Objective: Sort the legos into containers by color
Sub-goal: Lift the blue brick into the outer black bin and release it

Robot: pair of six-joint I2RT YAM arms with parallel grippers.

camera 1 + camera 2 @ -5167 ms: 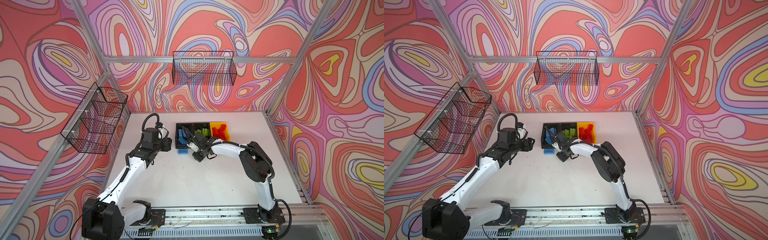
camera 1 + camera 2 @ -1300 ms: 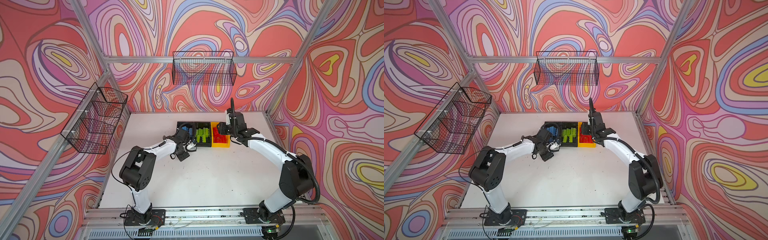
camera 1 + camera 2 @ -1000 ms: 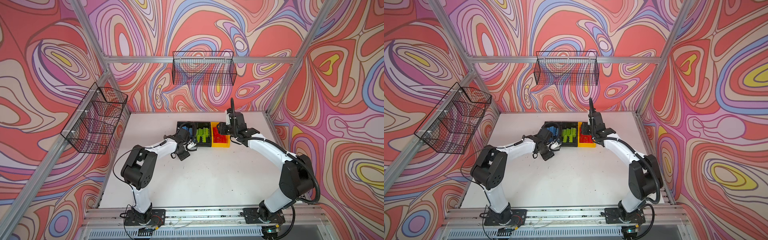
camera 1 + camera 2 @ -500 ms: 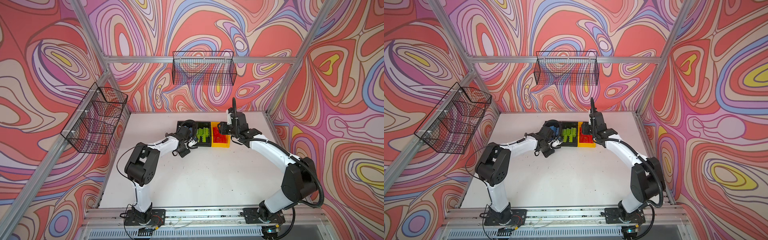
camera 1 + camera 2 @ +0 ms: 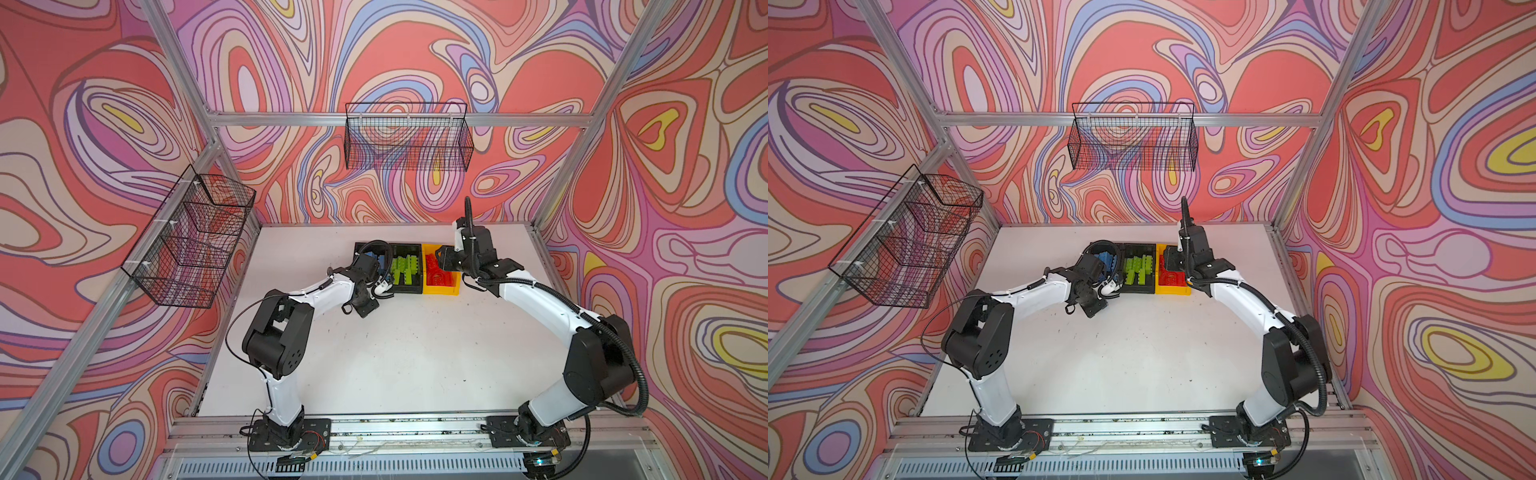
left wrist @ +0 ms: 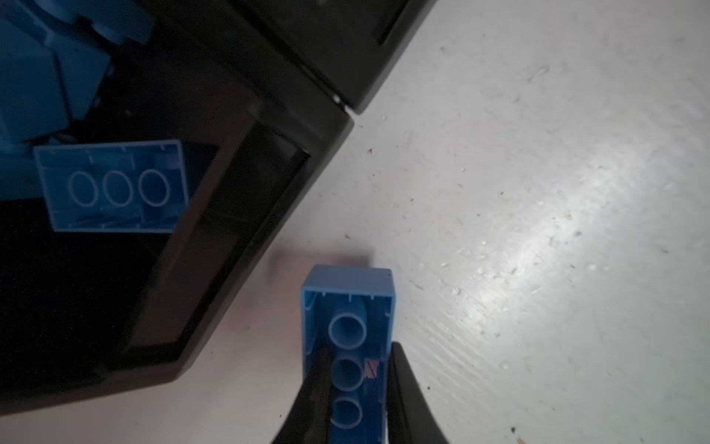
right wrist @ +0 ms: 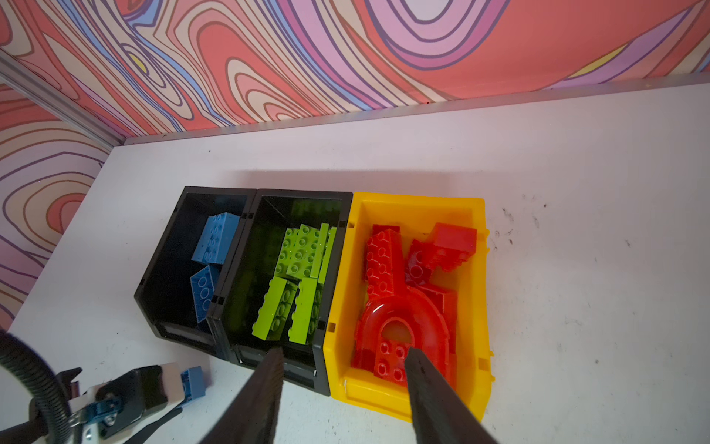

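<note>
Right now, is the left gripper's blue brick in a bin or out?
Out: left gripper holds the blue brick over bare table beside the black bin.

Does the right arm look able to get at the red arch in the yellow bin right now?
Probably yes. The right arm hangs just over the arch, jaws open, and the bin is open-topped, with the arch lying uppermost and nothing covering it.

The three bins (image 7: 303,193) stand in a row with their walls touching, so no pincer fits between them. Their tops are open. The right pincer (image 7: 344,350) hangs above the yellow bin (image 7: 478,292). The left pincer (image 6: 359,348), with a blue brick (image 6: 347,282), blocks the spot just beside the left black bin's (image 7: 169,250) front corner. The rest of the worktop (image 5: 415,353) in front is free room.
</note>
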